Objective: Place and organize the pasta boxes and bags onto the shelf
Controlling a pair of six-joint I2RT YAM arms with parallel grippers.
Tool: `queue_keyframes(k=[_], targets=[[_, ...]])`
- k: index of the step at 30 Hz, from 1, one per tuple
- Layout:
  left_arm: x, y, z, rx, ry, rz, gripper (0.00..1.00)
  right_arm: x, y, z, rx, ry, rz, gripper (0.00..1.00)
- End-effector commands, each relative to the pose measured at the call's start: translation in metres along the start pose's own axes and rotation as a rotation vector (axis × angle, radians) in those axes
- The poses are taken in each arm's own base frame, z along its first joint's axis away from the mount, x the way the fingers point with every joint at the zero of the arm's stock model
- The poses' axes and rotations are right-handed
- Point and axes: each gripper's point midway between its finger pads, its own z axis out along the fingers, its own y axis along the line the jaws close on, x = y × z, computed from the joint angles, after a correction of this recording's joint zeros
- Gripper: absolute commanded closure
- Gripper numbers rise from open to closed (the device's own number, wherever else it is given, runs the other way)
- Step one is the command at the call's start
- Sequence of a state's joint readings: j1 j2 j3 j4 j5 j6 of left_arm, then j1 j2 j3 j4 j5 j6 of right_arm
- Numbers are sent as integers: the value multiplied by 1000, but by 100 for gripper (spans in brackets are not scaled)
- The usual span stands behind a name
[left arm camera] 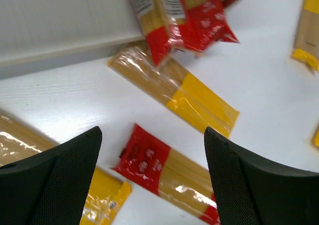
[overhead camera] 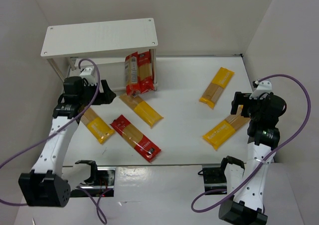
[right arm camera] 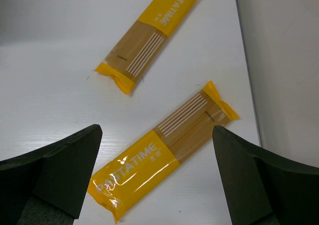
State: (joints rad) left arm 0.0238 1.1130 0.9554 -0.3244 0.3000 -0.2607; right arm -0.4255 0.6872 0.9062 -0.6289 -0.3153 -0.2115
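By my reckoning this job has barely begun. The shelf has no packet on its board top that I can see. The only pasta at it is the leaning red packets, seemingly two, propped upright against its right-hand legs, and I cannot tell whether they sit inside the rack. Five more lie flat on the table. The middle yellow packet, the flat red packet and the left yellow packet are on my left side. The far yellow packet and the near yellow packet are on my right. My left gripper points toward the flat red packet, jaws spread and holding nothing. My right gripper hangs over the near yellow packet, equally wide and unloaded. So I judge that all five flat packets need lifting and lining up.
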Motion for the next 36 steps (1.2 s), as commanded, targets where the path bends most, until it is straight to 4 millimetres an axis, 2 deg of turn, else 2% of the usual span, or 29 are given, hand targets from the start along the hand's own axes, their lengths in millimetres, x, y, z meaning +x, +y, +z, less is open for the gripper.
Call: queue_keyframes(k=[1, 7, 13, 19, 22, 24, 29, 32, 36], targets=[[5, -16, -37, 6, -11, 45, 11, -8, 1, -2, -8, -44, -33, 0], [-16, -28, -95, -22, -169, 140, 4, -10, 3, -5, -18, -56, -37, 0], [-30, -5, -116, -187, -230, 152, 0, -13, 9, -12, -42, -81, -63, 0], [-24, -6, -123, -177, -251, 220, 0, -14, 13, -16, -58, -94, -85, 0], [-22, -1, -137, -201, -346, 239, 0, -14, 13, -16, -58, -94, -86, 0], [-26, 1, -158, -238, -424, 240, 0, -14, 12, -16, -48, -92, -85, 0], [-24, 4, -187, -285, -508, 249, 0, -9, 7, -9, -35, -61, -64, 0], [-25, 12, -190, -328, -513, 247, 0, -3, 7, 0, -54, -23, -49, 0], [-23, 26, -175, -349, -444, 241, 0, 4, 8, 10, -87, 23, -49, 0]])
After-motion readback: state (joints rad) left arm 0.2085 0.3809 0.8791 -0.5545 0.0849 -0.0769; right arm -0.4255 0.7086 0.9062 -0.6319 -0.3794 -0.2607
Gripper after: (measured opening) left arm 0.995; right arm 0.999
